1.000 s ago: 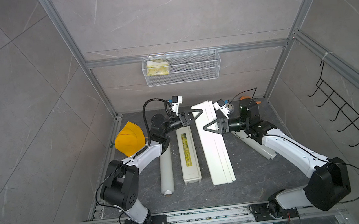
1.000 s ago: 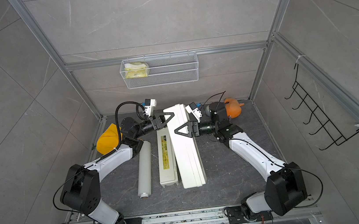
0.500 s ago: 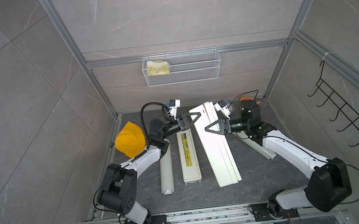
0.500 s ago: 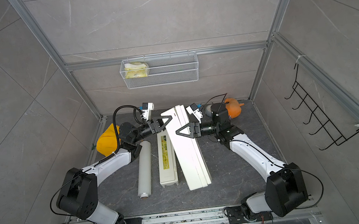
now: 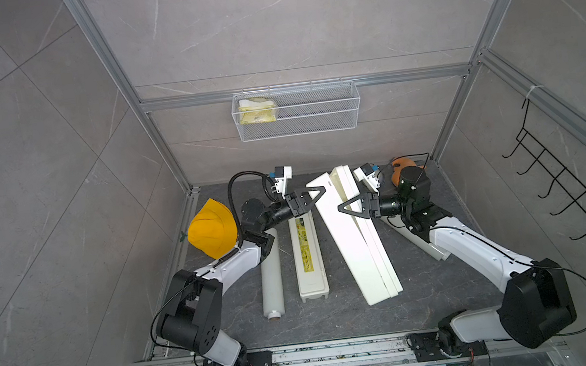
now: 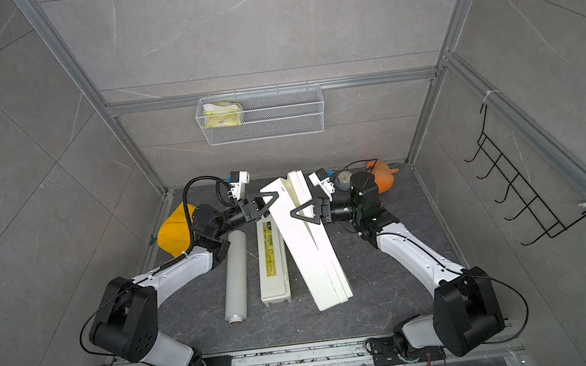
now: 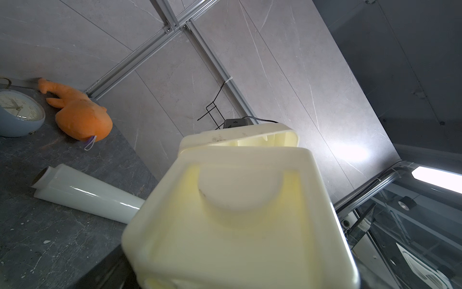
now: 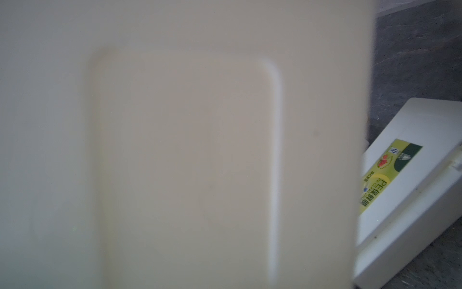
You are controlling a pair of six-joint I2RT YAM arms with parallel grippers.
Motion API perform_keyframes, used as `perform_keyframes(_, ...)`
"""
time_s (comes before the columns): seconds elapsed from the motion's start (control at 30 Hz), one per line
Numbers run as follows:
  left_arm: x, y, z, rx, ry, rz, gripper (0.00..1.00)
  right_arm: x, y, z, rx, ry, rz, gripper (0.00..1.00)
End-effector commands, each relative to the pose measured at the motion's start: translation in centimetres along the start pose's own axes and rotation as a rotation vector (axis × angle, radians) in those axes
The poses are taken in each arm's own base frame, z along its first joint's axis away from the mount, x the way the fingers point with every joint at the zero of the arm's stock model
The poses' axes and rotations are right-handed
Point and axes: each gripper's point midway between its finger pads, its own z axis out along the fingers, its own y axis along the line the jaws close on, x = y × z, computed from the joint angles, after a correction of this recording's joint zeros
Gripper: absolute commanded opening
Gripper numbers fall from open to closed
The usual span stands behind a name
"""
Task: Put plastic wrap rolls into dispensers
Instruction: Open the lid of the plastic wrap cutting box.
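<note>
Top views show left fingers [image 5: 311, 189] and right fingers [image 5: 350, 200] wide at the open dispenser [image 5: 351, 245], grip unclear, so it may slip onto the closed dispenser [image 5: 307, 253].

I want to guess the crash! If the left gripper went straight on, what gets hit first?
Likely the open dispenser: its cream end sits right before the left gripper. Contact is unclear.

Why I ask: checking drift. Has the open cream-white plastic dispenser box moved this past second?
Yes. The open dispenser box pivoted: its near end swung away from the closed yellow-labelled dispenser.
</note>
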Motion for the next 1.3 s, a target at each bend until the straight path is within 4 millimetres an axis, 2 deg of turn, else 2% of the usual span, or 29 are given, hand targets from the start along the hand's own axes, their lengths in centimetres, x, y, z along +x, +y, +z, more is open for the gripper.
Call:
perform_keyframes(0.0,-3.5,0.9,-1.4,-0.021,-0.095,0.06,0.74,-3.0,3.4,-2.0,-0.035,-0.108,-0.121,0.72)
perform_keyframes(0.13,-3.8,1.8,-1.5,-0.053,-0.118,0.047,0.73,-3.1,2.7,-2.3,0.025,-0.145,-0.1,0.7)
perform_keyframes(0.23,-3.7,2.5,-1.8,-0.104,-0.123,0.052,0.73,-2.8,1.5,-3.0,0.156,-0.177,-0.11,0.7)
perform_keyframes(0.4,-3.8,2.3,-1.7,-0.099,-0.125,0.061,0.73,-3.0,-0.5,-4.4,0.335,-0.243,-0.098,0.68)
perform_keyframes(0.6,-3.7,0.2,-1.3,0.03,-0.101,0.068,0.73,-2.1,0.1,-2.9,0.161,-0.181,-0.072,0.69)
perform_keyframes(0.7,-3.4,0.0,-1.1,0.038,-0.08,0.071,0.73,-1.9,1.1,-2.3,0.07,-0.15,-0.068,0.69)
perform_keyframes(0.77,-3.4,0.2,-1.0,0.022,-0.074,0.069,0.73,-1.8,2.2,-2.0,0.022,-0.131,-0.089,0.73)
perform_keyframes(0.87,-3.3,1.2,-0.6,-0.027,-0.069,0.058,0.73,-0.5,3.6,-0.4,0.006,-0.057,-0.132,0.84)
perform_keyframes(1.0,-3.3,2.2,0.0,-0.071,-0.082,0.049,0.72,0.9,4.0,1.6,0.015,0.014,-0.164,0.95)
perform_keyframes(1.1,-3.3,2.9,0.0,-0.099,-0.103,0.041,0.72,0.9,3.5,2.0,0.013,0.008,-0.148,1.0)
perform_keyframes(1.27,-3.0,2.8,0.3,-0.079,-0.108,0.036,0.72,0.1,3.7,2.5,-0.023,-0.012,-0.165,1.0)
